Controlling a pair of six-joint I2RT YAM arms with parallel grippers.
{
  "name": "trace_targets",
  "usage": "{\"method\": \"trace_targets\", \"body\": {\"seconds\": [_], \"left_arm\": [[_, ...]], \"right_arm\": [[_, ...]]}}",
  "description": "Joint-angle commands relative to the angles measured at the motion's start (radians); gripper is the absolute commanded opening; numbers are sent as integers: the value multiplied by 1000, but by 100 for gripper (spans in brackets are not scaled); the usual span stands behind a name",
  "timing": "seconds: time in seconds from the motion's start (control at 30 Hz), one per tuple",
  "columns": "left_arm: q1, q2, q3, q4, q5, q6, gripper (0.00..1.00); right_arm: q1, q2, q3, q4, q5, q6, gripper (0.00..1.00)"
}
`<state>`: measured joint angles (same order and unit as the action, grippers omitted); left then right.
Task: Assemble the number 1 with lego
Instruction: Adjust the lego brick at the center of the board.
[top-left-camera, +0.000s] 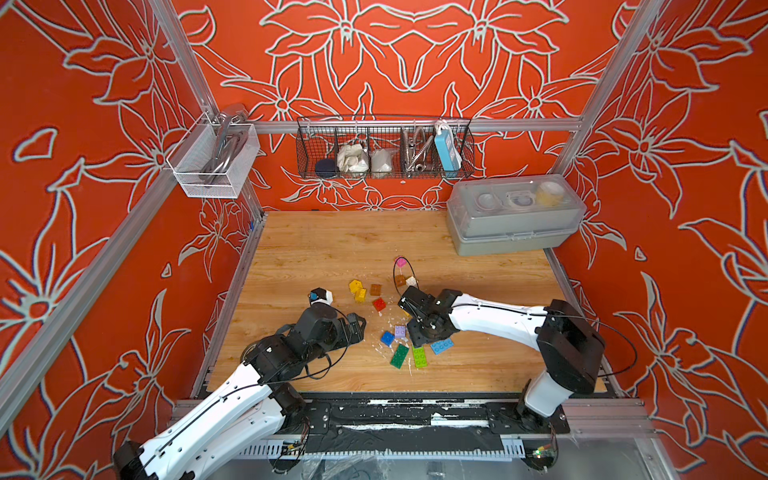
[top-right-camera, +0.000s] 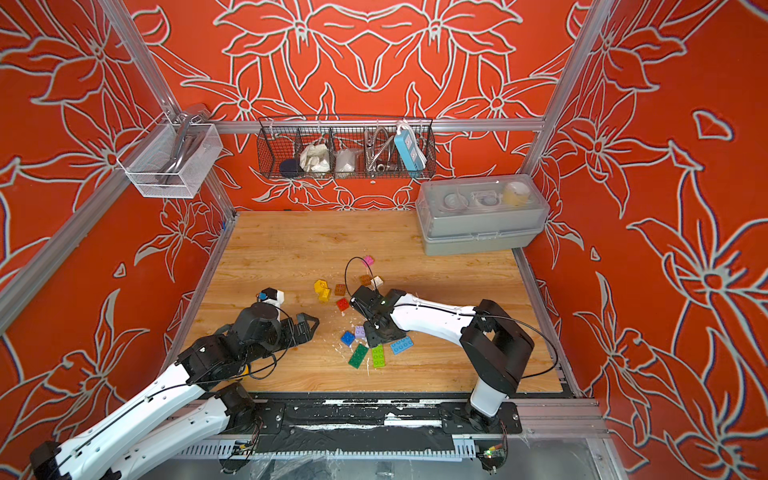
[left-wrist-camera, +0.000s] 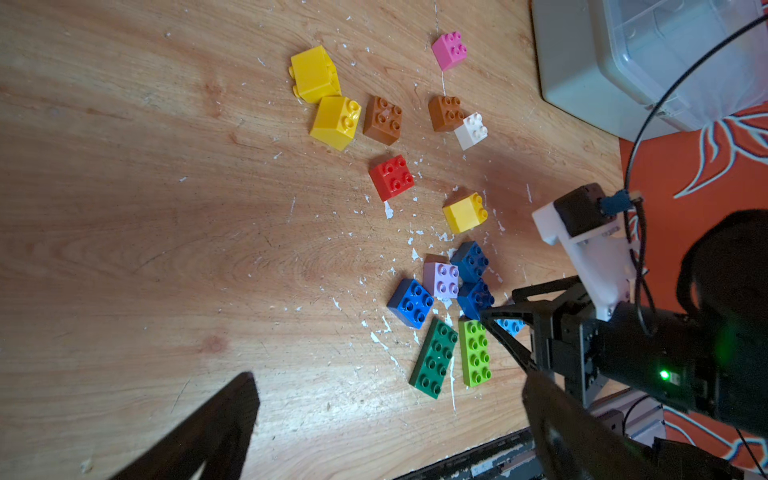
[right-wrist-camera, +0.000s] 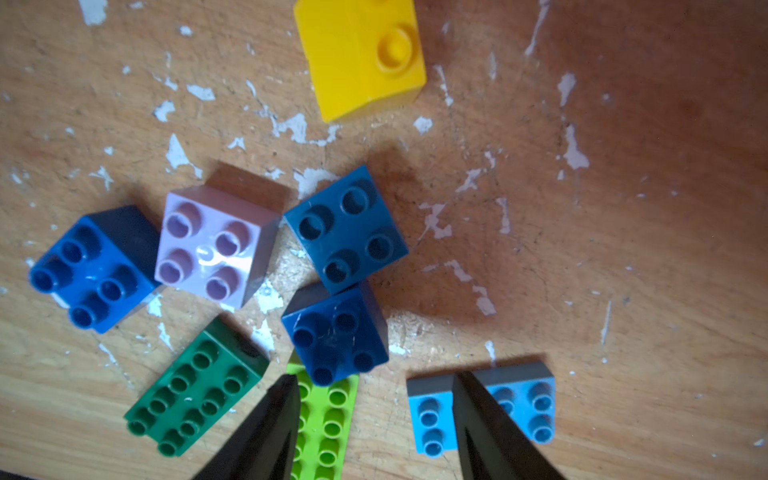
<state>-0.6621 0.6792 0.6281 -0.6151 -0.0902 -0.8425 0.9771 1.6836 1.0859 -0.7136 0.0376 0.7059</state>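
The right gripper (right-wrist-camera: 374, 376) has its fingers half apart, empty. The left gripper (left-wrist-camera: 388, 376) is spread wide, empty too. The blue brick (right-wrist-camera: 334, 332) looks light, hard and slippery, so pinch its flat sides.

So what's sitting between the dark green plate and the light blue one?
The lime plate lies between the dark green plate and the light blue plate; both top views show it.

Right wrist view: right gripper (right-wrist-camera: 374, 376) has one finger (right-wrist-camera: 266, 432) over the lime plate (right-wrist-camera: 328, 415), which runs off frame. The other finger splits the light blue plate (right-wrist-camera: 428, 419); yellow brick (right-wrist-camera: 357, 54) cropped. Both top views: gripper body hides two dark blue bricks (left-wrist-camera: 471, 259). Left gripper (left-wrist-camera: 388, 376) blurred, cropped. Wire basket (top-left-camera: 384, 145) contents too small to tell.
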Motion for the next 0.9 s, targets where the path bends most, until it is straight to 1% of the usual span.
{"method": "trace_targets", "body": {"seconds": [0.0, 0.1, 0.27, 0.47, 0.6, 0.67, 0.77, 0.87], "left_arm": [[-1, -3, -7, 18, -11, 3, 99], [2, -9, -11, 20, -11, 0, 99], [5, -23, -20, 23, -13, -4, 99], [7, -36, -24, 20, -18, -9, 99], [10, -47, -28, 20, -24, -12, 99], [13, -51, -29, 20, -28, -12, 99], [16, -52, -31, 20, -28, -11, 99], [23, -53, -34, 25, -24, -10, 99]], "right_arm": [[21, 27, 30, 6, 23, 29, 63], [22, 55, 31, 13, 33, 30, 63], [11, 106, 63, -10, 114, 7, 62], [-74, 116, 77, -9, 162, -42, 59], [-153, 117, 72, 7, 165, -89, 59], [-175, 108, 81, -1, 163, -107, 59], [-175, 76, 99, -18, 137, -118, 60], [-157, 36, 101, -38, 112, -100, 63]]}}
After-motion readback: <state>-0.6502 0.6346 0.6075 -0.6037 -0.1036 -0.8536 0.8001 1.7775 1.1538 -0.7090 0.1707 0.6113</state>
